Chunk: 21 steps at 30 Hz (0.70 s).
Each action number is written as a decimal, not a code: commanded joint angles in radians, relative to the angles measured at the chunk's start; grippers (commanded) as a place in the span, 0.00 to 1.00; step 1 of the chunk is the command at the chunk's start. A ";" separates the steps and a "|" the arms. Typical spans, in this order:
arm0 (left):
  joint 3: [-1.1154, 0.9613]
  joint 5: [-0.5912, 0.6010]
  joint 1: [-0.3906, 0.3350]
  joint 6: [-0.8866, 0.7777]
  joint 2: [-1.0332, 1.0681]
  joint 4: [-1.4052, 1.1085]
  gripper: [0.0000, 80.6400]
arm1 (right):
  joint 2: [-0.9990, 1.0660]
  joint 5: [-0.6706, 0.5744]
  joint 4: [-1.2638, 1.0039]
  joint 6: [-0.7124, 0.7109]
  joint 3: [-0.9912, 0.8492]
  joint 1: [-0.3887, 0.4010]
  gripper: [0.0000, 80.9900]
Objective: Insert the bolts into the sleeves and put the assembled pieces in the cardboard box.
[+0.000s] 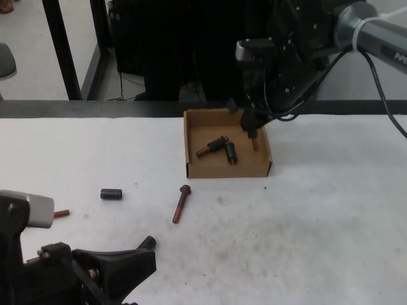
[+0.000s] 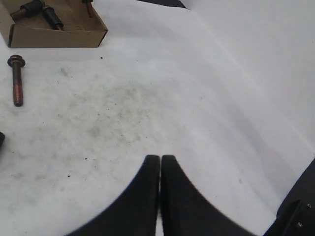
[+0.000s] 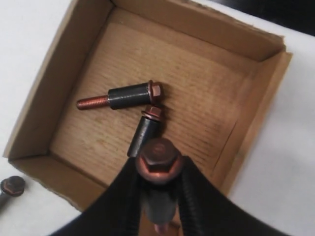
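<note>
Seen from its wrist, the right hand (image 3: 160, 169) clamps a sleeved bolt (image 3: 158, 162) above the cardboard box (image 3: 54, 88), where two assembled pieces (image 3: 129, 97) lie. From above, a loose bolt (image 1: 181, 203) and sleeve (image 1: 110, 194) lie on the bench (image 1: 318, 222), near left of the box. The left hand (image 2: 160, 160) is pressed closed, empty.

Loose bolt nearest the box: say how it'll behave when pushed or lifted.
The loose bolt looks like solid metal, probably stiff and heavy for its size. Pushed sideways, its round shank would likely roll, curving around the wider head. It lies flat, so tipping seems unlikely.
</note>
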 commanded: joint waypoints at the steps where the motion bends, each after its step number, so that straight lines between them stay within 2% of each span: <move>1: -0.011 0.025 0.022 -0.001 0.039 -0.002 0.01 | 0.028 -0.006 0.011 -0.030 -0.030 -0.001 0.00; 10: -0.048 0.200 0.111 0.051 0.236 -0.002 0.01 | 0.079 -0.006 0.006 -0.039 -0.048 -0.001 0.00; 18: -0.212 0.231 0.154 0.238 0.415 0.129 0.01 | 0.089 0.005 0.014 -0.042 -0.048 -0.002 0.00; 20: -0.275 0.231 0.172 0.310 0.472 0.203 0.01 | 0.089 0.000 0.014 -0.042 -0.048 -0.002 0.06; 21: -0.308 0.231 0.183 0.346 0.500 0.244 0.01 | 0.089 -0.008 0.014 -0.042 -0.048 -0.002 0.12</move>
